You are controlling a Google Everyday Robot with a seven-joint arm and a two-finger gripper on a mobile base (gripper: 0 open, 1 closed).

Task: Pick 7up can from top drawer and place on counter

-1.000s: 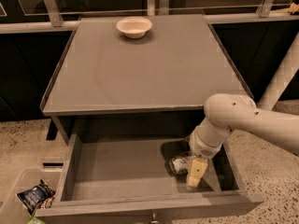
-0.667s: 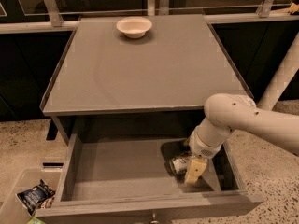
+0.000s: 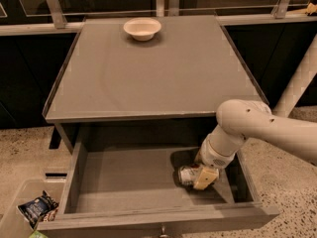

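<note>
The 7up can [image 3: 185, 175], silvery with green marks, lies on its side on the floor of the open top drawer [image 3: 124, 180], at its right part. My gripper [image 3: 205, 176] reaches down into the drawer from the right and sits right against the can's right end, hiding part of it. The white arm [image 3: 247, 125] crosses above the drawer's right wall. The grey counter [image 3: 158, 68] lies above and behind the drawer.
A white bowl [image 3: 142, 28] stands at the counter's far edge. A bin [image 3: 20, 212] with a dark blue snack bag [image 3: 37, 207] sits on the floor left of the drawer. A white post [image 3: 299, 83] rises at the right.
The gripper has barely moved, but its jaws have been closing on the can. The can has stayed in place on the drawer floor.
</note>
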